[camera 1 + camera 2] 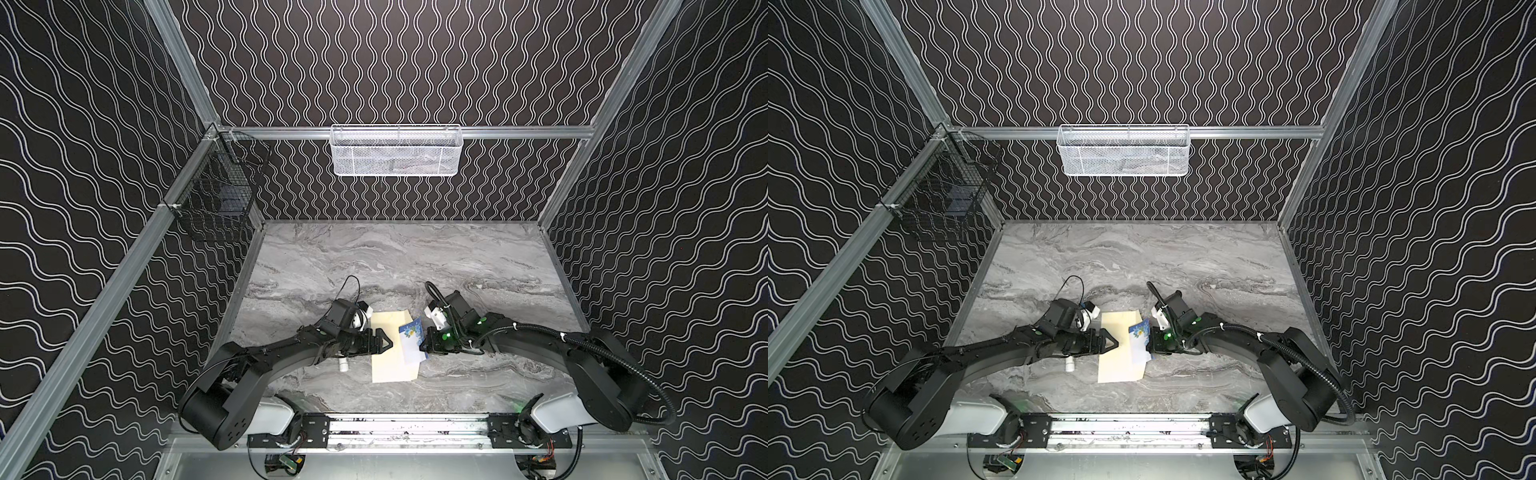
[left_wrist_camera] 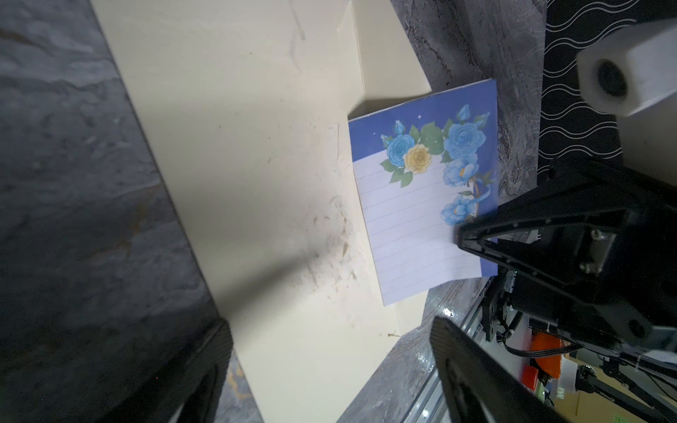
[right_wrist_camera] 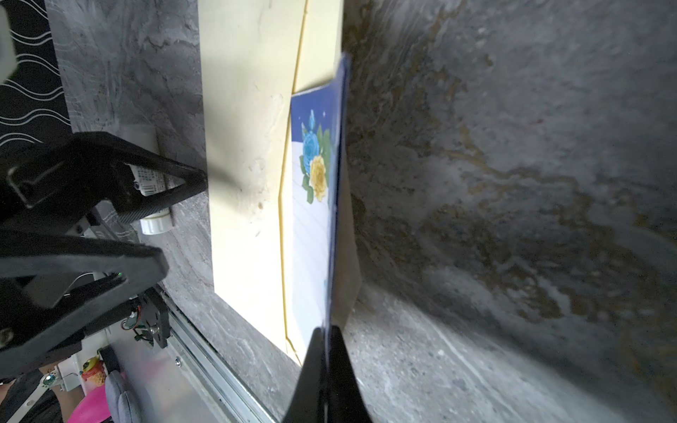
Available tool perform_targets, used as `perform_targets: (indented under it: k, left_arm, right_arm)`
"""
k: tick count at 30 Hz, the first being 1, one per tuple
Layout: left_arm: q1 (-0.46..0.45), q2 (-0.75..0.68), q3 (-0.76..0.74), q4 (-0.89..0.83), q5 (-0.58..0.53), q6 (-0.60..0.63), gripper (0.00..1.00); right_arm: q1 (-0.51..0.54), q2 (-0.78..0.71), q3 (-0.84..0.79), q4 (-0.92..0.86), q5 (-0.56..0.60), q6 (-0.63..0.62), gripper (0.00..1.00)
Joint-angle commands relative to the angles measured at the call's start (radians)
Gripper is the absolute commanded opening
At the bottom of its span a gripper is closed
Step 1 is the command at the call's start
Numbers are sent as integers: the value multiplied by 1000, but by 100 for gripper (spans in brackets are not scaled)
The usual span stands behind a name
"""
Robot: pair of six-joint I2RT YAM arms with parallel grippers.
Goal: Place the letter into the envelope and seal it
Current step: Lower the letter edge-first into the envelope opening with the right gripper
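Beside the envelope [image 1: 390,361], white tube [image 1: 344,365] by left pincer [image 1: 384,341], letter [image 1: 411,338] overlapping

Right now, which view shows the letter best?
Left wrist view: the letter faces the camera, floral corner and ruled lines clear. The right wrist view sees it nearly edge-on, pinched in the right hand. Both top views show it small.

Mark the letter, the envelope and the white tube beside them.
the letter [image 2: 410,227]: left wrist view, on its lined white middle.
the envelope [image 2: 249,146]: left wrist view, on its plain cream face.
the white tube [image 3: 155,224]: right wrist view, on its ribbed white end.
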Motion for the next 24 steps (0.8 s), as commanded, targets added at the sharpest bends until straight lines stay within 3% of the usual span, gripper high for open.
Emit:
perform_targets:
  k: [1, 24]
  left_arm:
    - [-2, -14, -7, -3, -3, -1, 89]
    - [-6, 6, -38, 33, 10, -9, 88]
  right_arm:
    - [0, 6, 1, 18, -2, 10, 0]
    - [39, 97, 55, 82, -22, 14, 0]
